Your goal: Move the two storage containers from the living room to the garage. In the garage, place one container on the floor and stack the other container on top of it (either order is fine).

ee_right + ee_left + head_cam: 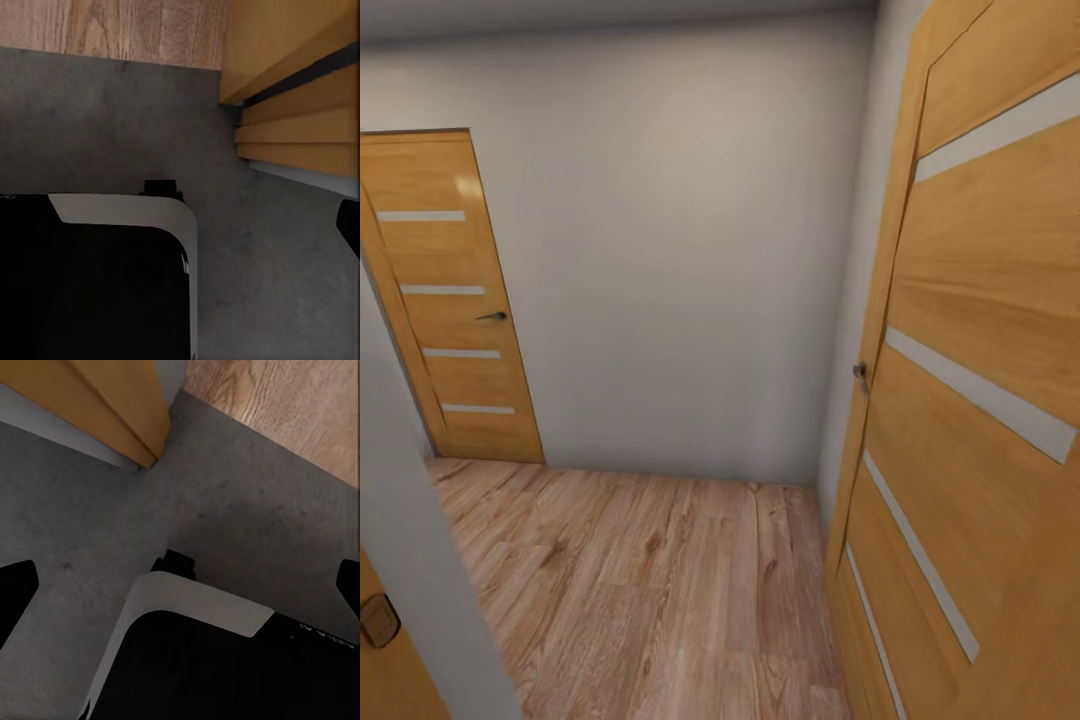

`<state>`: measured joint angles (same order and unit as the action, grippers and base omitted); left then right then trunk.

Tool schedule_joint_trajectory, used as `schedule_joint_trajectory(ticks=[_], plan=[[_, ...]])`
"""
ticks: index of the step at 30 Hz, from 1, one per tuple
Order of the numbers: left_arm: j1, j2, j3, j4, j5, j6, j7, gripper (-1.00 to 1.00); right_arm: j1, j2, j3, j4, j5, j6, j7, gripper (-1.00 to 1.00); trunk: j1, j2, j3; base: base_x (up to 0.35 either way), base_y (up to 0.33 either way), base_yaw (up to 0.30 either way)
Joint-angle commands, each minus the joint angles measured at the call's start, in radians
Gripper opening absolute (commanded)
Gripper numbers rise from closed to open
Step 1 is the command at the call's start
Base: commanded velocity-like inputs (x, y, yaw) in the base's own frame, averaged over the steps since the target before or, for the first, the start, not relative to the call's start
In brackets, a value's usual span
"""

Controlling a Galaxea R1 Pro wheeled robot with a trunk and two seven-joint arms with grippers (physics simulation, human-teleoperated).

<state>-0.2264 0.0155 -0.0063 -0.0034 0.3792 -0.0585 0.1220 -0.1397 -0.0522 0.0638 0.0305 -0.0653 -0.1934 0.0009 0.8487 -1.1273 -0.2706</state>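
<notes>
While base straddles grey concrete floor (247,495), left hand (184,577) empty, spread.

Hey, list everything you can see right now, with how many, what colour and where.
Far door: one, orange wood with pale stripes, shut, ahead on the left.
Near door: one, same orange wood, close on the right.
Wall: white-grey, straight ahead.
Wood-plank floor: pale brown, ahead of the robot.
Concrete floor: dark grey, under the robot, meeting the planks.
Slatted door: orange wood, beside the base.
Robot base: black with a white edge.
Left fingers: black, apart.
</notes>
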Motion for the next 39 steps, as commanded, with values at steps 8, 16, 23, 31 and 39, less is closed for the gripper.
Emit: schedule_joint_trajectory(ticks=[8, 16, 23, 31, 39], plan=[[-0.001, 0.002, -0.001, 0.001, 0.006, -0.003, 0.001, 1.00, -0.001, 0.000, 0.007, 0.003, -0.007, -0.006, 0.000, 1.00, 0.000, -0.001, -0.001, 0.052, -0.018, 0.000], [-0.001, 0.003, -0.001, 0.002, 0.006, -0.001, 0.001, 1.00, -0.001, 0.000, 0.007, 0.003, -0.007, -0.006, -0.001, 1.00, 0.000, -0.001, -0.001, 0.292, 0.000, 0.000], [-0.001, 0.003, -0.001, 0.002, 0.006, -0.001, 0.001, 1.00, -0.001, 0.000, 0.007, 0.003, -0.007, -0.006, 0.000, 1.00, 0.000, -0.001, -0.001, 0.320, 0.000, 0.000], [-0.001, 0.003, -0.001, 0.002, 0.006, -0.001, 0.001, 1.00, -0.001, 0.000, 0.007, 0.003, -0.007, -0.006, -0.001, 1.00, 0.000, -0.001, -0.001, 0.321, 0.000, 0.000], [-0.001, 0.003, -0.001, 0.002, 0.006, -0.001, 0.001, 1.00, -0.001, 0.000, 0.007, 0.003, -0.007, -0.006, 0.000, 1.00, 0.000, -0.001, -0.001, 0.321, 0.000, 0.000]])
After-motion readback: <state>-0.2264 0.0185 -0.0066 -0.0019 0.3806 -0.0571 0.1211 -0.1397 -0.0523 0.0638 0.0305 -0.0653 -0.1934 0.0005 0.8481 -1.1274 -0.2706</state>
